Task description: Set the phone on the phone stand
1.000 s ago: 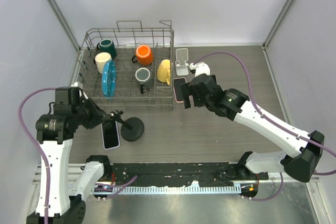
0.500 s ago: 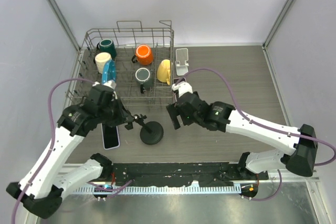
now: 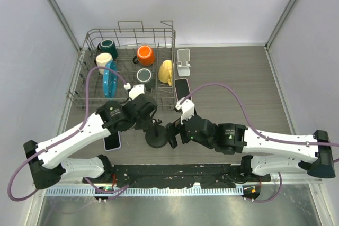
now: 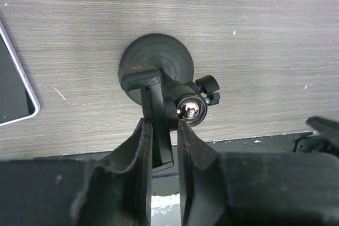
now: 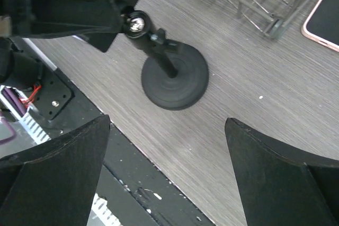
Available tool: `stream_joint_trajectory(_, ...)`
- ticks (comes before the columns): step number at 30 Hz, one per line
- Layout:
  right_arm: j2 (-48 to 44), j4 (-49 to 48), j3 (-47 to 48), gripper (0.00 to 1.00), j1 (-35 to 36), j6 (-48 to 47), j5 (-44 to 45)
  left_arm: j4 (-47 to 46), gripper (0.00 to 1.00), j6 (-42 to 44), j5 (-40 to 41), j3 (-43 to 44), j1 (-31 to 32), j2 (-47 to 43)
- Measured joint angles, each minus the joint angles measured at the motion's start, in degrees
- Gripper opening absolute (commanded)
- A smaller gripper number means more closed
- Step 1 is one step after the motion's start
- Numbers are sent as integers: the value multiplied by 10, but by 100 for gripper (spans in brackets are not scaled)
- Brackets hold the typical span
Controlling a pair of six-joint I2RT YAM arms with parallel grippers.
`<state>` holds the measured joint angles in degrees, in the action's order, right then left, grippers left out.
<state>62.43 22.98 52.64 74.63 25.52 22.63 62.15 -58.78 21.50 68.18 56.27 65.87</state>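
Note:
A black phone stand (image 3: 157,139) with a round base (image 4: 156,63) rests on the table near the front edge. My left gripper (image 4: 161,141) is shut on the stand's flat clamp arm (image 4: 154,110), beside its shiny ball joint (image 4: 192,109). In the top view the left gripper (image 3: 150,119) sits just above the base. My right gripper (image 3: 172,135) is open right beside the base, which lies ahead of its fingers (image 5: 175,79). A pink-edged phone (image 3: 182,89) lies flat by the rack. A second phone (image 3: 112,141), light-edged, lies left of the stand.
A wire dish rack (image 3: 128,67) at the back left holds mugs and a blue plate. A white phone stand (image 3: 184,62) stands right of it. The black front rail (image 3: 175,175) runs just below the stand.
My left arm has swung right, carrying the black stand from near the light-edged phone to the front middle. My right arm has come down from the rack and pink phone to beside the stand.

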Motion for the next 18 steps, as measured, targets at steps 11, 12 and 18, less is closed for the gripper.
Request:
stream_joint_trajectory(11, 44, -122, -20, 95, 139, 7, 123, -87, 94, -12, 16, -40, 3, -132)
stream_joint_trajectory(12, 59, -129, -17, 95, 153, 5, 147, -88, 94, -11, 18, -41, 3, -148)
stream_joint_trajectory(18, 182, -127, 61, 89, 192, 7, 275, -82, 93, -12, 81, -67, 3, -284)
